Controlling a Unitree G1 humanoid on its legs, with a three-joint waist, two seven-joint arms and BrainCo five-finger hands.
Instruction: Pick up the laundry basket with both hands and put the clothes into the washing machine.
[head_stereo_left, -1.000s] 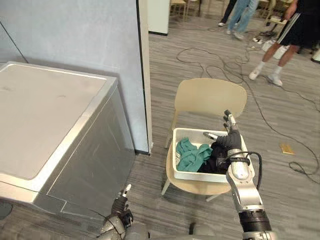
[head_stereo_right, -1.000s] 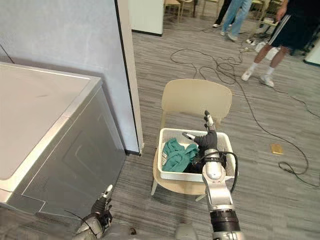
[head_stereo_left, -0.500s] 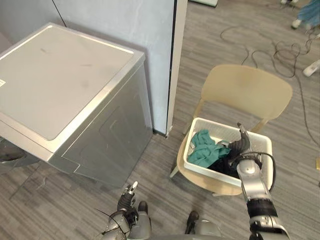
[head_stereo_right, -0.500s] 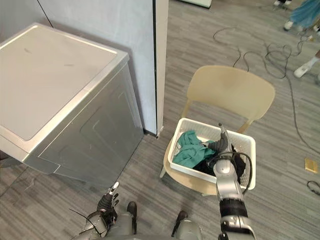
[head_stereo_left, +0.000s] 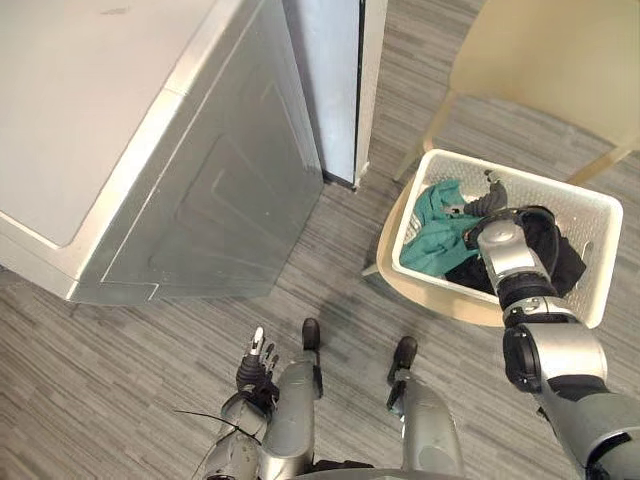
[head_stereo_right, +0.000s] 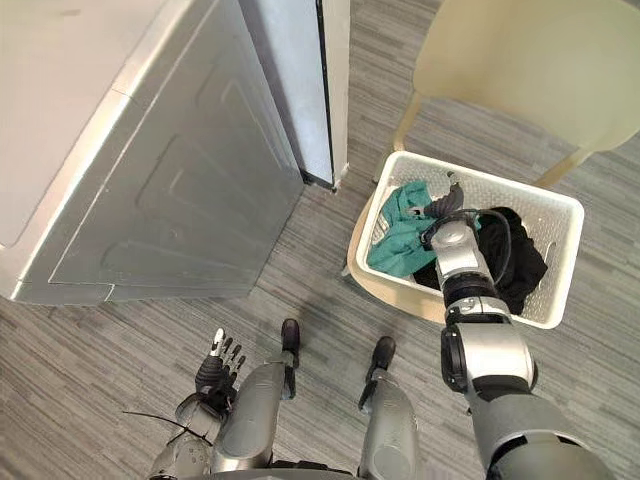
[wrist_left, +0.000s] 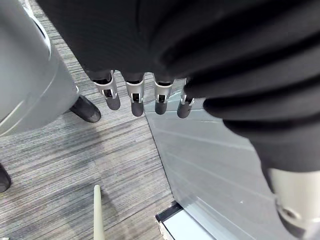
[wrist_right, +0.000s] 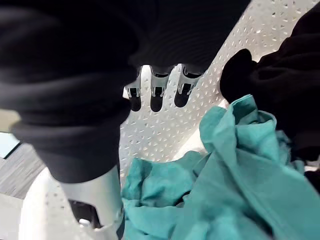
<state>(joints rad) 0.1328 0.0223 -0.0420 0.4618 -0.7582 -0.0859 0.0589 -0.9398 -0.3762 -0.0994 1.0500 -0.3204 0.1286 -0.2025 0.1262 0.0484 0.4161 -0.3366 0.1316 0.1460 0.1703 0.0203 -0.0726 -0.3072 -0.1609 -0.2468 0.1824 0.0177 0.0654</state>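
Heads up on what's crowding you. The washing machine (head_stereo_left: 150, 150) sits off to your left, a boxy silver-grey thing with a flat pale top. Right beside its far corner stands a blue-grey partition panel (head_stereo_left: 335, 80) with a dark edge strip. That panel is between the machine and the beige chair (head_stereo_left: 560, 60).

The white laundry basket (head_stereo_left: 600, 215) is on the chair seat, and the seat's rounded front edge pokes out under it. It's rectangular plastic with walls perforated in little dots. Inside, a crumpled teal garment (head_stereo_left: 435, 240) is bunched at the end nearest the machine. A black garment (head_stereo_left: 565, 265) fills the other end, and the two touch in the middle.

Your right hand (head_stereo_left: 484, 203) is down inside the basket over the teal cloth, near the far wall. In the wrist view its fingers (wrist_right: 155, 95) are straight and slack, close to the dotted wall and gripping nothing. Your left hand (head_stereo_left: 255, 365) hangs low by your side, well apart from the basket. Its fingers (wrist_left: 132, 100) are straight too, pointing at the floor with the machine's metal side just beside them.

The floor (head_stereo_left: 120, 360) is grey wood-grain plank. There's an open strip of it between the machine's side and the chair.
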